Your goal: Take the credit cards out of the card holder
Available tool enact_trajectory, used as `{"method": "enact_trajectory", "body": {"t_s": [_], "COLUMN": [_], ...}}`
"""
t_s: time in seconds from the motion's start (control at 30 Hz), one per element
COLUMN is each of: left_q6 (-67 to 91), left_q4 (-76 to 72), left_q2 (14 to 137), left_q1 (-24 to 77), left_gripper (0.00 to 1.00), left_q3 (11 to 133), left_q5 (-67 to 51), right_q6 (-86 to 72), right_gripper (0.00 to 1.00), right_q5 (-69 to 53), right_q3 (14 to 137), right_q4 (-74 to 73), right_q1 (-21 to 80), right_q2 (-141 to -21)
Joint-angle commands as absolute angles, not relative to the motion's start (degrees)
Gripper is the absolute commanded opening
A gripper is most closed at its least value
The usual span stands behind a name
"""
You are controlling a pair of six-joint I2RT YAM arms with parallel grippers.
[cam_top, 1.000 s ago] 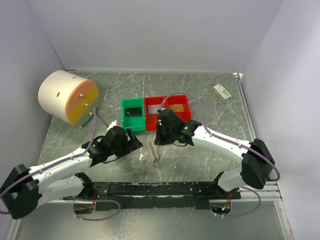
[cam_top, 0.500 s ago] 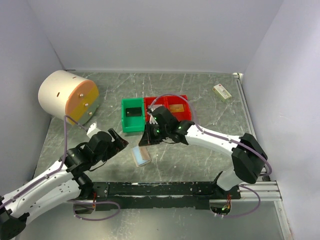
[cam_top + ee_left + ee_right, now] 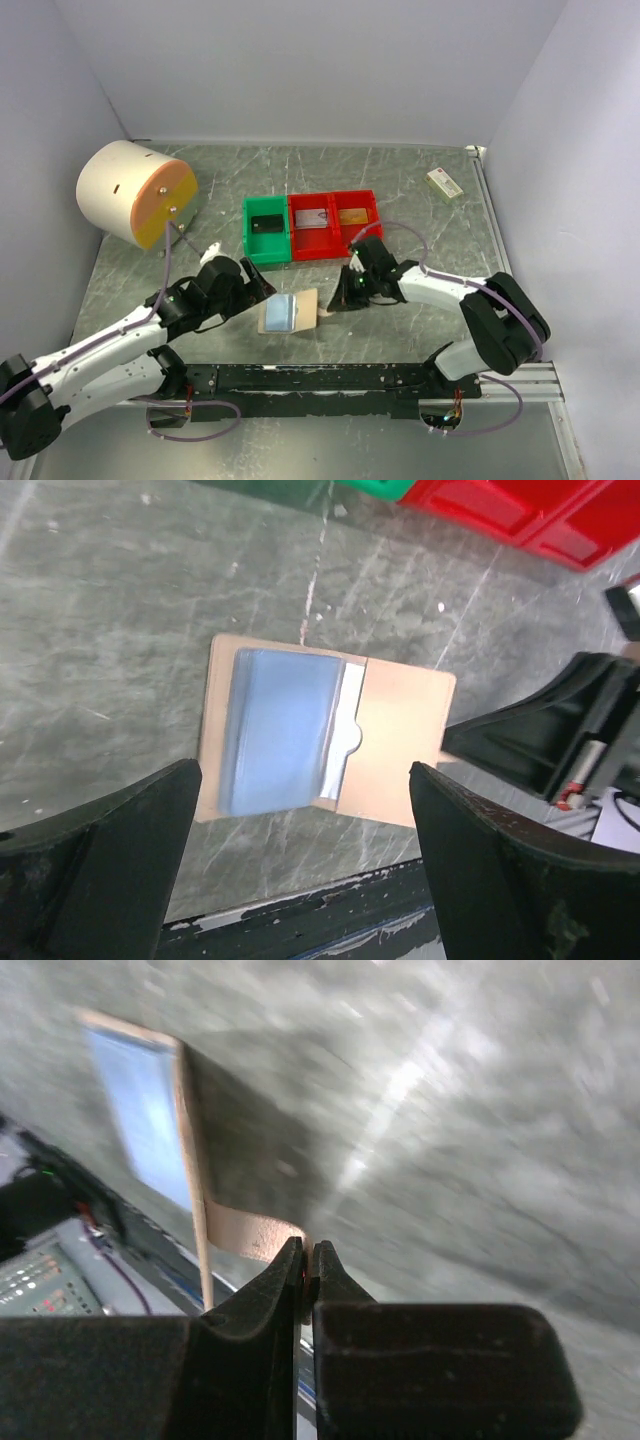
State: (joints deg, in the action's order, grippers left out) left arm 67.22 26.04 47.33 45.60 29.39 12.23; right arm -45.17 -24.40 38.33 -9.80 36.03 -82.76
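The card holder [image 3: 395, 745] lies open near the middle of the worktop's [image 3: 430, 230] near edge, with the pale blue-grey pocket facing up on its left half and bare tan on its right. A silver-grey strip shows at the pocket's mouth. It may be a card's edge, but I cannot be sure, and I cannot see what else the pocket hides.

My right gripper [image 3: 305, 1260] is pinched tight on the holder's small tan tab [image 3: 250, 1232], at the holder's right edge. The right wrist view is blurred and nearly edge-on, so I cannot tell whether that side is lifted off the worktop. From above, my dark fingers cover only part of the tab.

My left gripper [image 3: 258, 288] is spread wide and holds nothing. It hangs over the holder's left side. In the left wrist view its two fingers [image 3: 110, 860] frame the holder, out of focus and cut off by the bottom edge.

Behind the holder, toward the middle of the worktop, stand a green bin [image 3: 249, 245] and two red bins [image 3: 297, 243] in a row. A dark card [image 3: 267, 224] lies in the green one, a silver-grey card [image 3: 316, 218] in the nearer red one and a gold card [image 3: 352, 215] in the other. The left wrist view shows only their cropped front walls.

A cream cylinder [image 3: 115, 185] with an orange face sits by the far-left corner. A small white-and-green box [image 3: 444, 182] lies at the far-right corner, its print too small to read.
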Motion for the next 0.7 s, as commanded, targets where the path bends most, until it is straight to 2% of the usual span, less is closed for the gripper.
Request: {"method": "enact_trajectory", "body": {"t_s": [0.0,0.37,0.67], "left_q6": [63.3,60.6,60.5], "left_q4": [16.2,11.8,10.5], "left_q2": [52.0,60.5,67.7], "left_q1": [46.0,46.0,46.0], "left_gripper": [0.95,0.89,0.73], "left_q3": [28.5,28.4,30.0], "left_q5": [4.0,-0.8,-2.6], "right_q6": [-43.7,-44.2,-43.8], "right_gripper": [0.00,0.00,0.00], "right_q5": [-24.1,-20.6,-19.4], "right_q3": [32.1,31.3,32.5], "right_q4": [-7.4,-6.7,-7.1], "right_q1": [35.7,35.5,35.6], "right_q2": [-81.5,-84.8,-85.9]}}
